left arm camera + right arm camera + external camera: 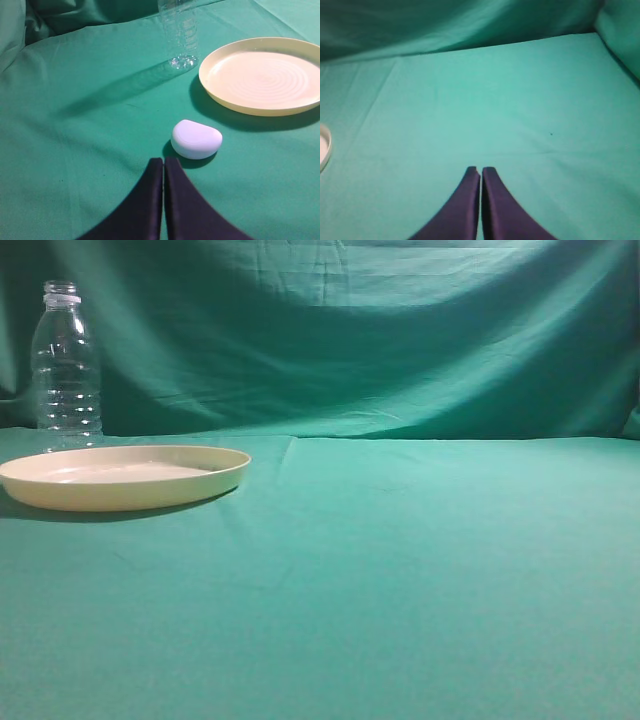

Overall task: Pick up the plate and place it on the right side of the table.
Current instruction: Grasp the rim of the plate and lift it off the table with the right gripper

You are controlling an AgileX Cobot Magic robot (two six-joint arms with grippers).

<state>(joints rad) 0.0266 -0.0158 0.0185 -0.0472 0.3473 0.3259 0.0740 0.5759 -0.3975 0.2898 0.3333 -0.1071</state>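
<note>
table (420, 570) in green cloth fills the scene, its right side bare. the cream-yellow plate (125, 476) sits flat at the far left, untouched, so nothing of the task looks done. a clear plastic bottle (66, 365) stands just behind it; a small white rounded object (196, 139) lies near. the left gripper (163, 172) and right gripper (480, 177) both have jaws pressed together, empty, short of the plate.

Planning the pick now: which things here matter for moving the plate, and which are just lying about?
For the job:
- plate, on the left
- table, bare right side
- left claw, shut, nearest the plate

Just lying about:
- clear bottle, behind the plate
- white rounded object, beside the plate
</note>
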